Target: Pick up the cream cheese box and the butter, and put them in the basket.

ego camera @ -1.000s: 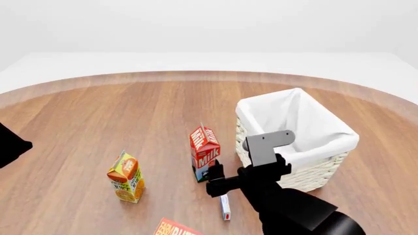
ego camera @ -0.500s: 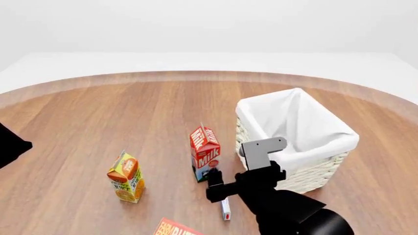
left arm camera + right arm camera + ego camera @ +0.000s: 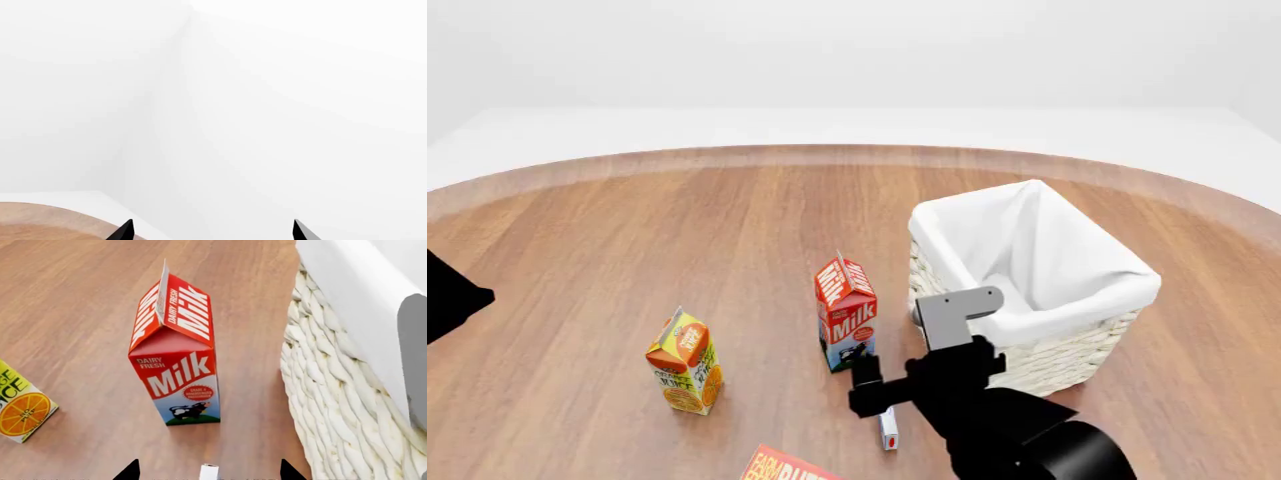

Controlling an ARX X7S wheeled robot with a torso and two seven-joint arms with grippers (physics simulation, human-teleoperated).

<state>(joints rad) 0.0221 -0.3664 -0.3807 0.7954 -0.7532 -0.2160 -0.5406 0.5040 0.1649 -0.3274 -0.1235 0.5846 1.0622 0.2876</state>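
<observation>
White walls are ringing a round wooden table [image 3: 694, 230] that is filling most of the head view. At right of centre the basket [image 3: 1034, 290] is standing with nothing visible inside it. Just to its left the milk carton [image 3: 845, 313] is standing upright, and the juice carton [image 3: 686, 362] is standing further left. The cream cheese box [image 3: 888, 429] is lying on the wood below the milk carton, and the butter [image 3: 790, 466] is peeking in at the bottom edge, left of centre.

The right gripper [image 3: 874, 385] is hovering directly above the cream cheese box, its claw spread and holding nothing; in the right wrist view the box end [image 3: 209, 472] is showing between the two fingertips. The left gripper [image 3: 212, 231] is facing bare wall, spread too and holding nothing.

This looks like the reach for the first pick. The next move calls for lowering straight down until the fingers are straddling the thin box, while staying clear of the milk carton.
</observation>
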